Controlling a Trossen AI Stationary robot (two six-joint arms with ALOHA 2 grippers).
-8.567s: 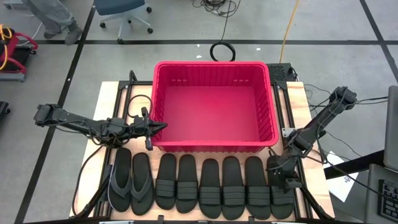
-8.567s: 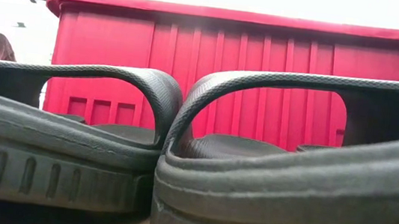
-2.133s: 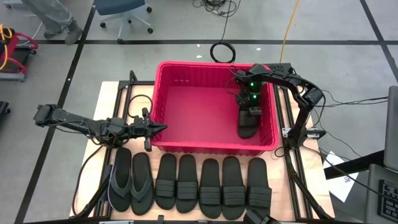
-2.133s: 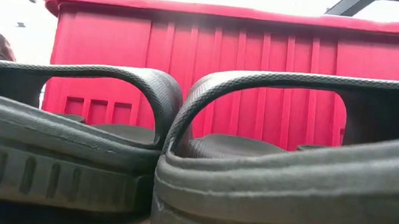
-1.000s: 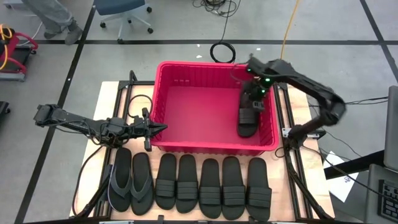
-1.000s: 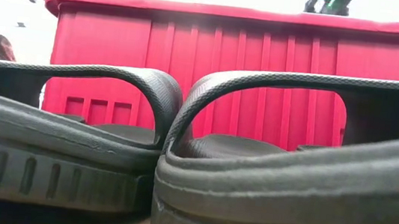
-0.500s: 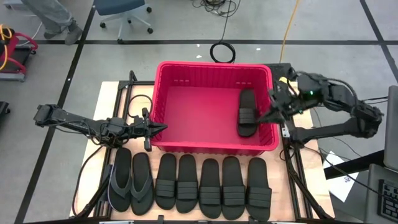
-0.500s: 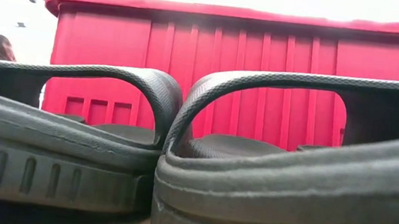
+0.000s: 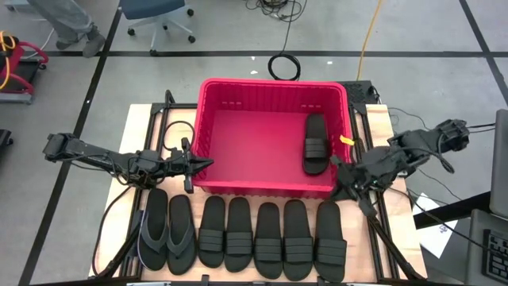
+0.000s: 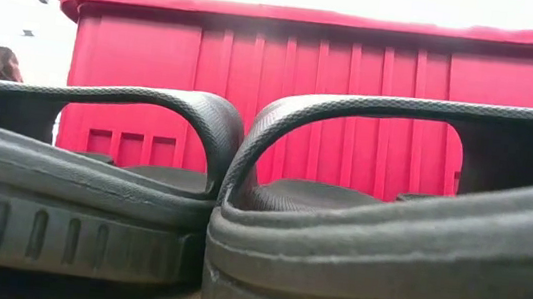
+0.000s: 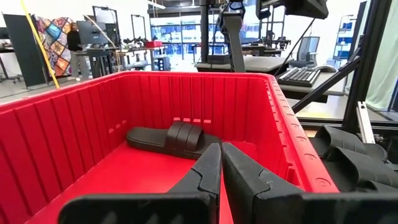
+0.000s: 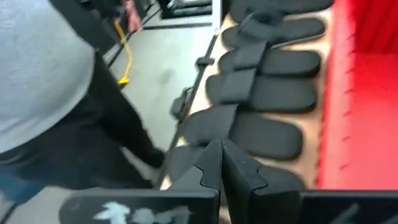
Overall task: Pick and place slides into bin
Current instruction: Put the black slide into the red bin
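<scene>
One banded slide (image 9: pixel 316 144) lies flat on the floor of the red bin (image 9: pixel 208 119), close to the bin's right wall with its length running front to back; the left wrist view shows the same slide (image 11: pixel 166 138) resting alone on the red floor. Seven further slides (image 9: pixel 254 229) stand side by side in a row on the table in front of the bin: a thong-strap pair (image 9: pixel 166 230) at the left end and five banded ones to its right. Right gripper (image 9: pixel 340 189): outside the bin at its front right corner, above the right end of the row, fingers pressed together and holding nothing. Left gripper (image 9: pixel 206 162): at the bin's left front corner, fingers (image 11: pixel 208 175) pressed together on nothing, pointing across the rim into the bin.
</scene>
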